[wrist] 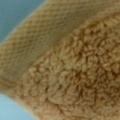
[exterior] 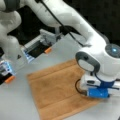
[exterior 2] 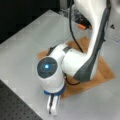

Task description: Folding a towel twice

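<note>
The towel [exterior: 56, 91] is lying flat and spread out on the gray counter [exterior: 22, 105], and it is looking not yet folded. In both front views the orange-brown cloth is showing a woven stripe near two edges that face each other.

The pincer [exterior 2: 53, 106] is sitting low at one corner of the towel [exterior 2: 105, 72]. In a front view this is the corner at the towel's bottom left, where the white fingers [exterior 2: 50, 104] are pointing down at the counter [exterior 2: 27, 45], just past the towel's edge. I cannot tell if the fingers are pinching the cloth there or only touching it.

In the wrist view the towel [wrist: 82, 75] is filling almost all of the picture. The fluffy part is lying toward the right and the woven band [wrist: 37, 42] is running slantwise beside it, with a bit of blue-gray counter [wrist: 12, 15] peeking out past the band. So the camera is sitting right up against the towel's edge.

From that corner, the rest of the towel is stretching away under the big white arm [exterior 2: 82, 60], toward the orange clips [exterior: 48, 50] at the far side of the counter.
</note>
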